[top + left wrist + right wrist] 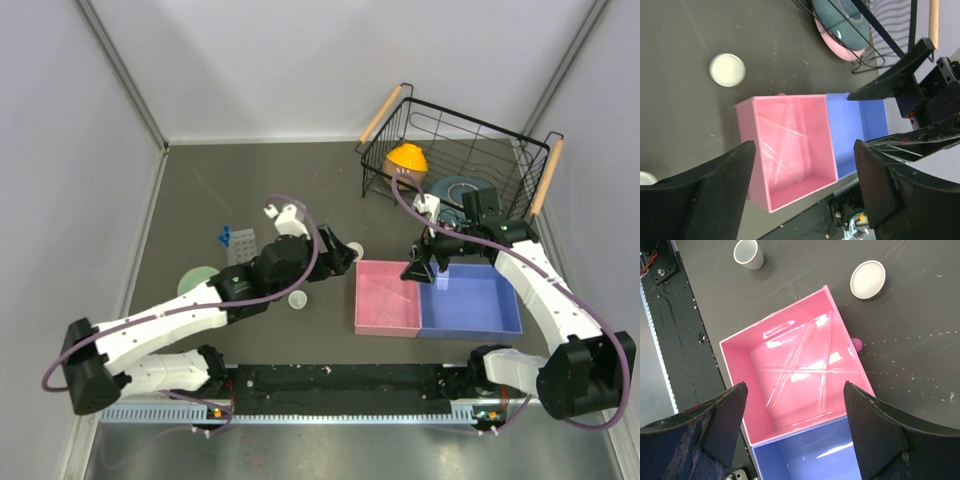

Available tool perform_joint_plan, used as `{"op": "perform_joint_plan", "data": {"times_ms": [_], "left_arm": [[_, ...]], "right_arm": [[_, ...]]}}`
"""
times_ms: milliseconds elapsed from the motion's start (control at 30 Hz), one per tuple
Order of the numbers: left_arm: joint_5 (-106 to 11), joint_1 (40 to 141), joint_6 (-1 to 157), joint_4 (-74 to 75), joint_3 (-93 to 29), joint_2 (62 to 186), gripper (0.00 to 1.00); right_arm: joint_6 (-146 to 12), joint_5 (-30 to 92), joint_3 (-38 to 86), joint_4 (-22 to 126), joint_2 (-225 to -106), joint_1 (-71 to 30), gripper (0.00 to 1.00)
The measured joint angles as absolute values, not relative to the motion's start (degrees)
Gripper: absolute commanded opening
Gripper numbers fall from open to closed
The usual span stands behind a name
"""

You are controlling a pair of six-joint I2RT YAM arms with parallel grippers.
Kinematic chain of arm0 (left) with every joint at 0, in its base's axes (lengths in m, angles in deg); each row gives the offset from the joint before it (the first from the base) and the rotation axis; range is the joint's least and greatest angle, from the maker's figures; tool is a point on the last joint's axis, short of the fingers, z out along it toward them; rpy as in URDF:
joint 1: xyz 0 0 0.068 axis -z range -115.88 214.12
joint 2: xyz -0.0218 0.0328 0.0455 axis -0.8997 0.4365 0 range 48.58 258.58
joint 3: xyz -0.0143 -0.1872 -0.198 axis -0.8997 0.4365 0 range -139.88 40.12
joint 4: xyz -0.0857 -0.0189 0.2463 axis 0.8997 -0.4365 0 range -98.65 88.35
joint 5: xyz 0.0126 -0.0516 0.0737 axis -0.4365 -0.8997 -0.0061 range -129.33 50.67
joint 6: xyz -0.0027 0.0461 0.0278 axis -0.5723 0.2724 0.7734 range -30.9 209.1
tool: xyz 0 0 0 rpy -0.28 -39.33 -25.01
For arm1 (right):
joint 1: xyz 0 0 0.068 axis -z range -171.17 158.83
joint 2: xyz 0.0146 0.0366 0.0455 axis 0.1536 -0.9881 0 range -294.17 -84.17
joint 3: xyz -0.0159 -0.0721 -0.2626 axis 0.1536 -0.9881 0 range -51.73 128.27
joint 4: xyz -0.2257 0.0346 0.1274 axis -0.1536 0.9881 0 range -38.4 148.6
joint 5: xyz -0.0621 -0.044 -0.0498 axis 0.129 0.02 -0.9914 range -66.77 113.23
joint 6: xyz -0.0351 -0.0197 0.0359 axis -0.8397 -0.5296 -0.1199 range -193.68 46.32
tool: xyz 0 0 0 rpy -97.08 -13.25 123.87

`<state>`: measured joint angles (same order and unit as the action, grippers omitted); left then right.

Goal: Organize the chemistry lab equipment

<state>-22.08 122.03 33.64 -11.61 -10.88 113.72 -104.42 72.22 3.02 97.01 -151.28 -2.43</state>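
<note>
- One dark grey table point(200, 180) carries everything.
- Black wire basket with wooden handles point(470, 130), far right, holds an orange bowl point(407, 158) and a teal plate point(460, 188).
- Left end effector point(805, 150): jaws wide apart, nothing between them, hanging just left of the pink bin's far corner.
- Right end effector point(795, 387): jaws wide, empty, over the far edge where the two bins meet.
- Pink rectangular plastic bin point(385, 300) and blue rectangular plastic bin point(480, 305) touch side by side, centre-right.
- Clear rectangular tube rack point(241, 247) stands left of centre.
- Pale green bowl point(197, 280) sits near the rack, on its near-left side.
- A small round white dish just beyond the pink bin, a small white cup to its left.
- Several thin clear plastic pipettes point(795, 352) lie crossed inside the pink bin.
- Small clear tubes with blue caps point(224, 237) are at the rack's left edge; in or beside it, cannot tell.
</note>
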Motion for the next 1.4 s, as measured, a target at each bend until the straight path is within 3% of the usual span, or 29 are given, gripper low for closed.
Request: {"op": "perform_joint_plan", "data": {"times_ms": [133,400,667,1400], "left_arm": [[-16.81,122.01,35.98,-15.41,-6.73,105.35,0.99],[-9.88,121.00,38.56,-21.40,2.93,89.52,0.99],[-4.96,120.61,40.20,-26.86,7.15,78.64,0.99],[-4.37,119.98,40.68,-33.49,8.86,77.31,0.99]], "right_arm": [[-104.38,72.81,3.02,97.01,-150.93,-2.19,0.79],[-105.14,72.81,4.35,99.81,-151.11,-2.15,0.82],[-106.13,73.40,15.34,104.29,-155.20,-2.15,0.83],[-106.13,69.09,30.53,107.41,-165.97,-16.64,0.85]]}}
